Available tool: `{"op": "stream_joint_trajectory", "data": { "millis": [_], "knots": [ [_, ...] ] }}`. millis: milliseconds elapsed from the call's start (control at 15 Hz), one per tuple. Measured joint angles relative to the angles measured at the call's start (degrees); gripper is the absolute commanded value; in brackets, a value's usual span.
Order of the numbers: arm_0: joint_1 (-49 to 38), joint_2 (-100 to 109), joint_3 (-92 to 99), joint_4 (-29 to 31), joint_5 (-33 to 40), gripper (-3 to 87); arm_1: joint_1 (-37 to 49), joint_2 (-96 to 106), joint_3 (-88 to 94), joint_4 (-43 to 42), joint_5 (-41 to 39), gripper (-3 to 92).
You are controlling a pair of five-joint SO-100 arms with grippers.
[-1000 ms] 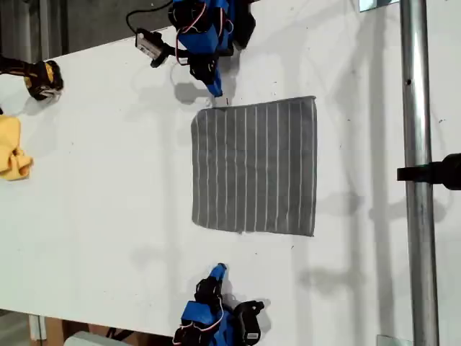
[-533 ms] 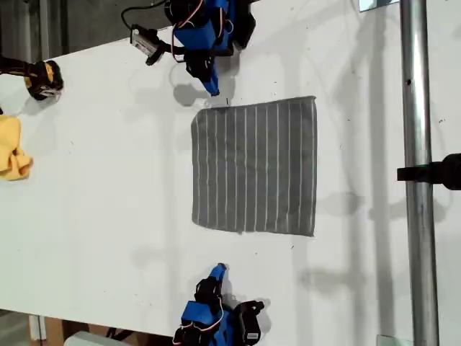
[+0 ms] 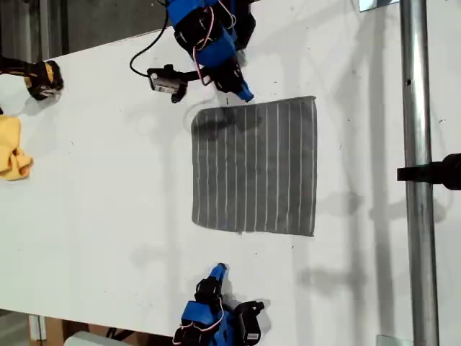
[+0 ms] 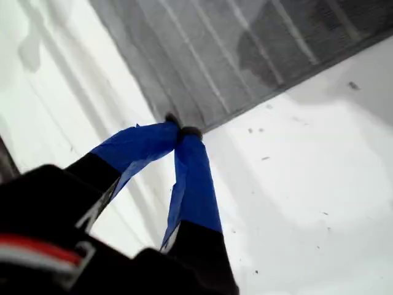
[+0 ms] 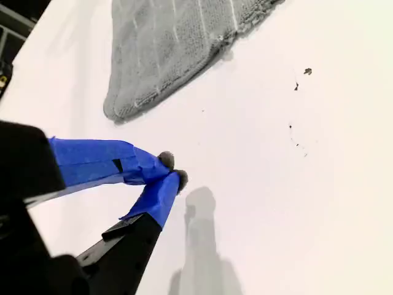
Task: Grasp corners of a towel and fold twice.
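The towel (image 3: 253, 167), dark grey with thin white stripes, lies flat and unfolded on the white table (image 3: 94, 202). My first gripper (image 3: 245, 95) is at the towel's far edge in the exterior view, a little in from its upper left corner. In the first wrist view the towel (image 4: 245, 49) covers only the upper part. There my first gripper (image 4: 181, 131) is shut, tips together right at the cloth's edge. My second gripper (image 3: 220, 270) rests shut near the table's front edge, apart from the towel. In the second wrist view my second gripper (image 5: 172, 169) holds nothing. A rounded corner (image 5: 113, 110) of the towel (image 5: 166, 43) lies beyond it.
A small yellow cloth (image 3: 13, 151) and a yellow-and-black tool (image 3: 43, 78) sit at the exterior view's left edge. A vertical metal pole (image 3: 418, 173) with a black clamp (image 3: 439, 171) runs down the exterior view's right side.
The first arm has swung from beside the towel's upper left corner toward the exterior view's right along the far edge, and its shadow now falls on the cloth. The second arm has not moved.
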Motion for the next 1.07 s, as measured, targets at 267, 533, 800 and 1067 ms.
{"op": "stream_joint_trajectory", "data": {
  "millis": [267, 533, 800, 1067],
  "knots": [
    [0.4, 0.0, 0.0, 0.0, 0.3, -1.5, -14.6, 0.3, 4.1, -10.7, 4.5, -0.1],
    [1.0, 0.0, 0.0, 0.0, 0.3, -1.5, -13.3, -34.2, -14.2, -4.5, 10.6, 0.3],
    [2.5, 0.0, 0.0, 0.0, 0.1, -1.5, -12.5, -62.6, -41.9, 8.7, 13.4, 2.5],
    [2.7, 0.0, 0.0, 0.0, 0.1, -1.5, -14.0, -66.2, -47.2, 9.4, 15.9, 19.8]
  ]
}}
